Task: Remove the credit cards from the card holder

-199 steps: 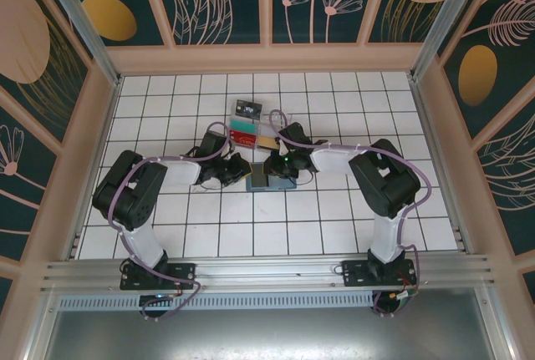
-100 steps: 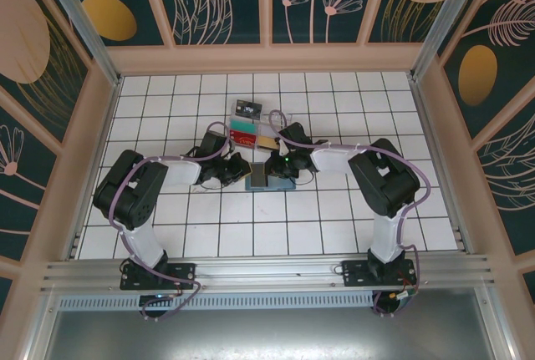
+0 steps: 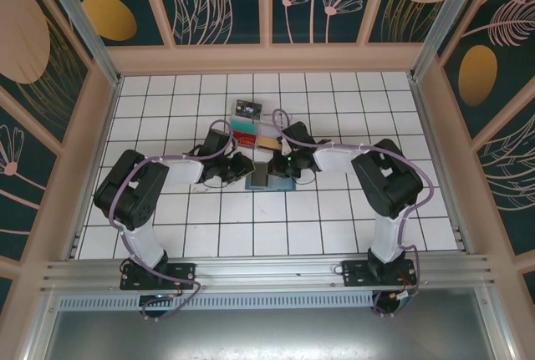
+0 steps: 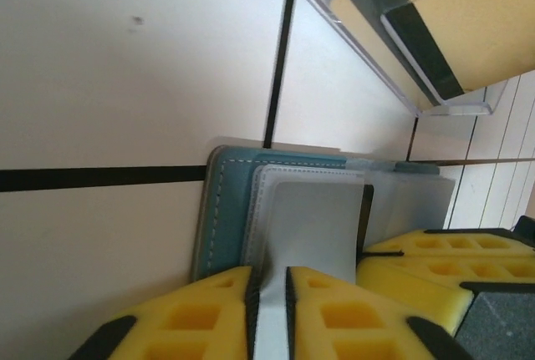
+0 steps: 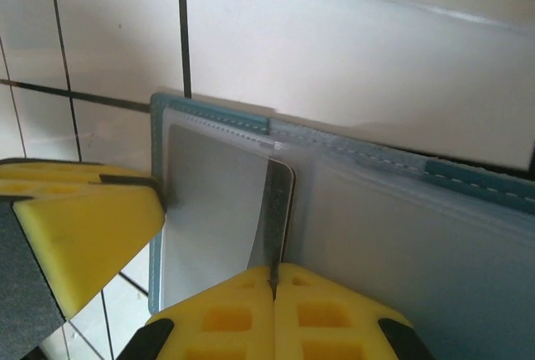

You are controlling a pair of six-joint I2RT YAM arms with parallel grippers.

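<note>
The teal card holder (image 3: 269, 179) lies open on the tiles between both grippers. In the left wrist view its teal edge (image 4: 227, 201) frames grey pocket faces, and my left gripper (image 4: 269, 283) holds its yellow pads apart over a grey pocket. In the right wrist view my right gripper (image 5: 273, 273) is shut on a thin dark card (image 5: 278, 210) with a rounded corner, which lies nearly flat, sticking out of the holder's (image 5: 401, 235) left pocket. From above, the left gripper (image 3: 241, 168) and right gripper (image 3: 282, 166) meet over the holder.
A clear plastic tray (image 3: 251, 135) sits just behind the holder with red, green and yellow cards in it; its rim (image 4: 376, 68) is close to the left gripper. A small black card (image 3: 248, 109) lies farther back. Wooden walls ring the tiled floor.
The right gripper has closed fully onto the card's edge. The left jaws have eased apart slightly above the pocket. Both arms have barely shifted.
</note>
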